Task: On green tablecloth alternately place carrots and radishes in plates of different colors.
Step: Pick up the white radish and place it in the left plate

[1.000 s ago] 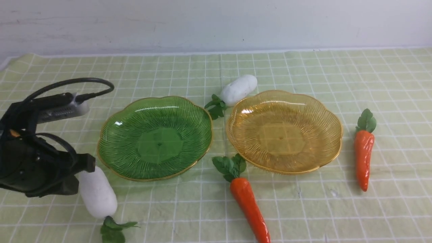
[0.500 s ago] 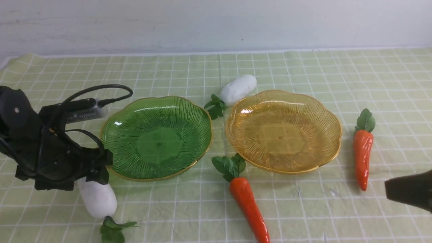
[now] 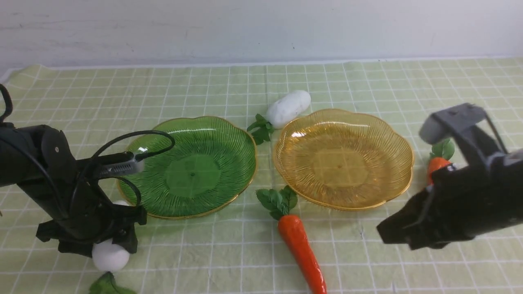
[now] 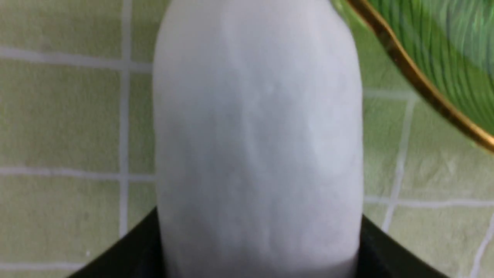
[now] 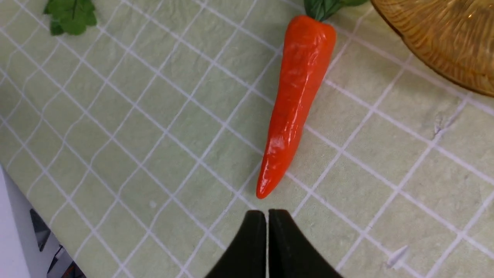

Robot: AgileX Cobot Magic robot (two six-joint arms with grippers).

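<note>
A white radish [image 3: 108,256] lies on the green tablecloth [image 3: 367,81] just in front of the green plate [image 3: 192,171]. My left gripper [image 3: 107,245] is shut on it, and its black fingers [image 4: 380,251] press both sides of the radish [image 4: 254,116]. A second radish [image 3: 289,107] lies behind the two plates. The amber plate [image 3: 343,159] holds nothing. One carrot [image 3: 302,249] lies in front of the plates. My right gripper [image 5: 267,213] hangs shut just beyond the tip of this carrot [image 5: 297,96]. My right arm partly hides the other carrot [image 3: 436,164].
The green plate's gold rim [image 4: 417,77] runs close beside the held radish. Radish leaves [image 3: 105,286] lie at the held radish's near end. The amber plate's edge [image 5: 444,38] sits near the carrot top. The table's near edge [image 5: 15,216] is close to my right gripper.
My left gripper came down over the near radish and closed on it, shifting radish and leaves toward the near edge. My right arm swung in from the right, covering most of the right carrot.
</note>
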